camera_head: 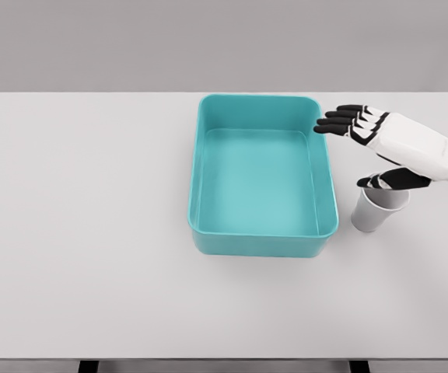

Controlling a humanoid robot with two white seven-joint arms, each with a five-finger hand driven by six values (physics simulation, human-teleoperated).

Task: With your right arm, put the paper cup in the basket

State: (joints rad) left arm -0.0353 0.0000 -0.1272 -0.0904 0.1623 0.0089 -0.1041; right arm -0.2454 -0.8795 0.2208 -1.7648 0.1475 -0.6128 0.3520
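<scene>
White paper cup (377, 209) stands upright on the grey table (84, 233) just right of the teal basket (263, 241); my right hand (387, 151), fingers extended and holding nothing, thumb over its rim, must next close around it.

Smooth plastic basket (263, 233) — matt paper cup (373, 214)
</scene>
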